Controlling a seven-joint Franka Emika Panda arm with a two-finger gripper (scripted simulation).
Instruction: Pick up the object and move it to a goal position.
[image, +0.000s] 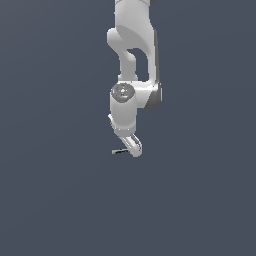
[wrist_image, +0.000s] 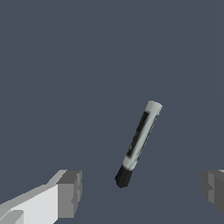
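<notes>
The object (wrist_image: 139, 143) is a small pen-like stick with a black tip, a light grey body and a dark stripe, lying on the dark grey floor. In the exterior view the object's light grey end with the dark stripe pokes out to that view's left of the white arm's lowered hand. My gripper (wrist_image: 142, 190) is open: its two grey fingertips (wrist_image: 70, 194) stand wide apart, with the stick's black tip lying between and just ahead of them. Nothing is held. In the exterior view the gripper (image: 133, 147) hangs low over the floor and its fingers are mostly hidden by the hand.
The white arm (image: 132, 60) comes down from the top of the exterior view. A plain dark grey surface (image: 60, 200) surrounds it on all sides, and no other objects show in either view.
</notes>
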